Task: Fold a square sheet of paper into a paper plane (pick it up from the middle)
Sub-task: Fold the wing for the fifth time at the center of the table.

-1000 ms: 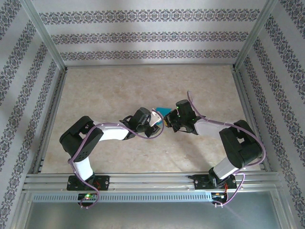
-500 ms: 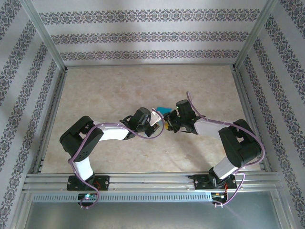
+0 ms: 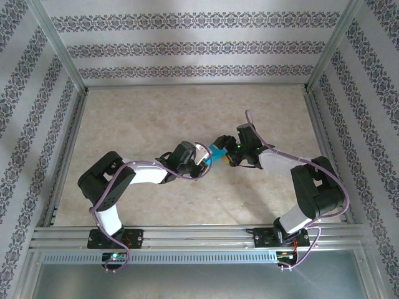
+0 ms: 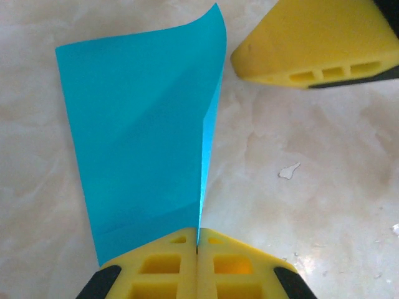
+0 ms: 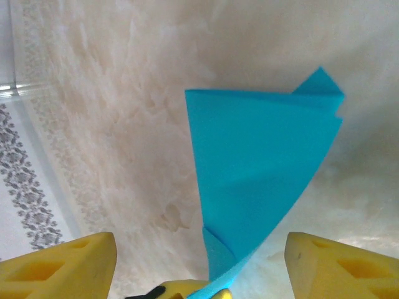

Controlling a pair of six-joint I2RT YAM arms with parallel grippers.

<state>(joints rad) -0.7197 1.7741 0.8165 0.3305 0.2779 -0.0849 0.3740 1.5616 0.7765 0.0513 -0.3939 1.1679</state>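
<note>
Right tool (image 5: 199, 266) back and wide; paper's (image 4: 137, 137) edge within pinched left tool (image 4: 197, 271).

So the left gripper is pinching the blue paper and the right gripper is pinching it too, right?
Not quite. The left gripper is pinching the blue paper, but the right gripper is open, spread wide on either side of the paper. The right wrist view shows it.

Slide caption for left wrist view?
Left pincer shut on folded teal paper, right pincer fingertip near its far corner, marbled table below.
</note>
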